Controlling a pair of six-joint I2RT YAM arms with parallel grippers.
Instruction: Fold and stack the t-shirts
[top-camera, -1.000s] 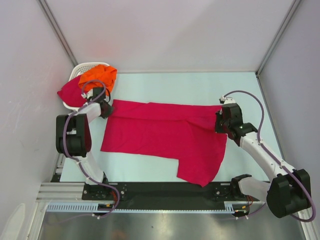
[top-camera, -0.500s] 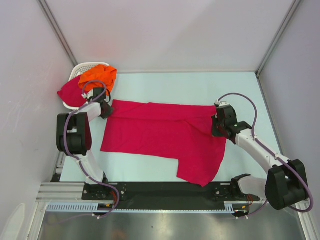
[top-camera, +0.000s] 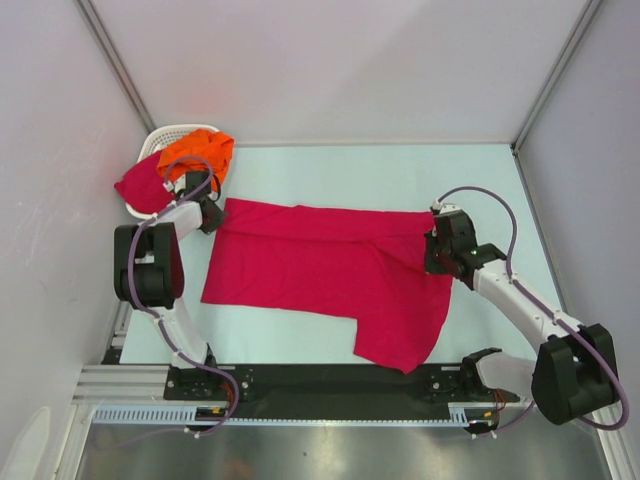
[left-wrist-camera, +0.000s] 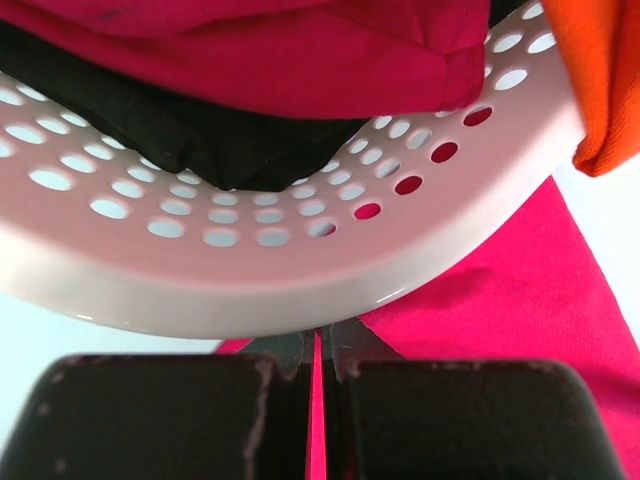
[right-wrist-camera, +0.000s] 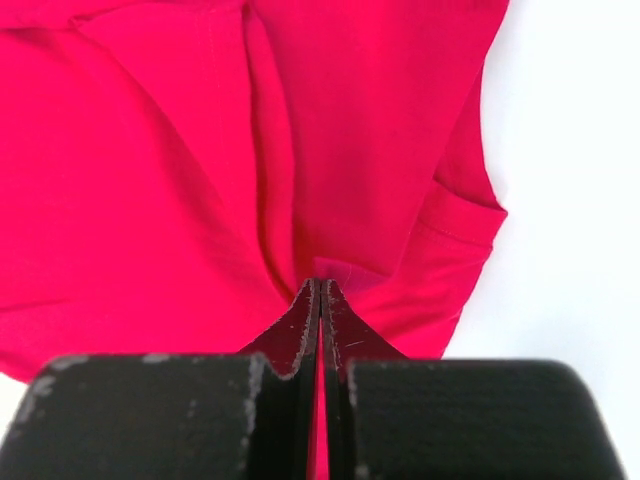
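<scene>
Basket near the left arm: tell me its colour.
The basket is white, perforated with round holes; the left wrist view shows it best.

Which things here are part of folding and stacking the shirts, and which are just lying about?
Job: spread crimson t-shirt; orange t-shirt; bunched crimson t-shirt; left tool; right tool.
Lying about: white basket; table.

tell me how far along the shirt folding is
Done: nothing stacked. In hand: one crimson t-shirt lies spread, left pincer and right pincer shut on its far corners. Left: folding it, plus the orange t-shirt and second crimson t-shirt in the basket.
</scene>
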